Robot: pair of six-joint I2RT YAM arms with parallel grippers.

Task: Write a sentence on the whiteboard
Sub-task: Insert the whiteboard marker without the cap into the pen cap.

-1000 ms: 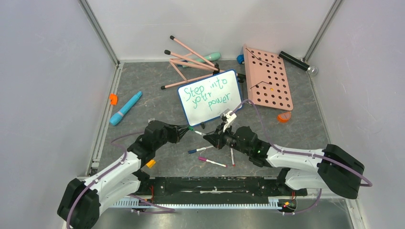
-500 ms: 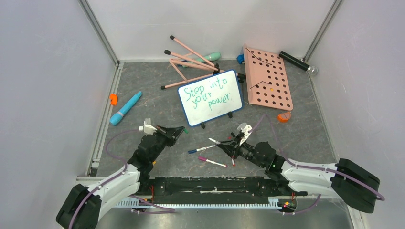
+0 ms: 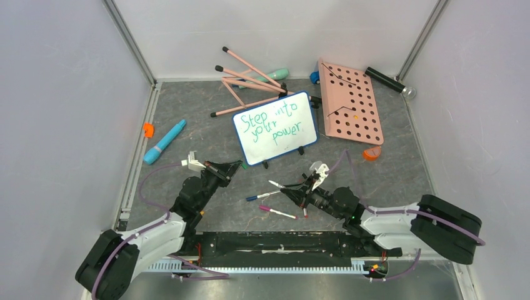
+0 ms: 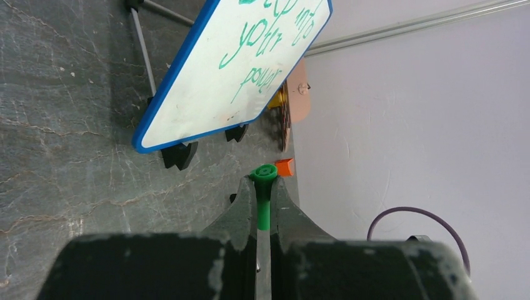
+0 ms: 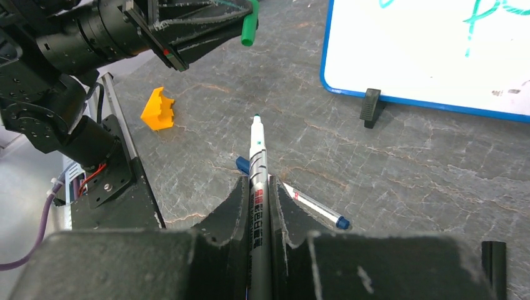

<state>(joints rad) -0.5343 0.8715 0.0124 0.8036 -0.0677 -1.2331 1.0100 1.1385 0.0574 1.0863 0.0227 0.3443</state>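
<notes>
Whiteboard position: standing tilted on its small black feet at the middle of the counter, beyond both arms and touched by neither. Its blue frame is rounded at the corners; the writing face is smooth, glossy white and carries the sentence in green handwriting on three lines, so the writing appears complete. The left fingers are closed on a green cap, a short ribbed plastic cylinder whose open end faces outward. The right fingers are closed on the marker, a slim grey-and-white barrel with printed lettering and a bare dark tip pointing toward the left arm. The step in hand is judged to be recapping. Bring tip and cap onto one axis before closing the gap (the cap mouth is barely wider than the barrel), advance slowly, and press straight without side load, since the hard plastic would slide or skew in the fingers. Keep both arms above the loose pens lying on the rough, veined grey counter between them.
</notes>
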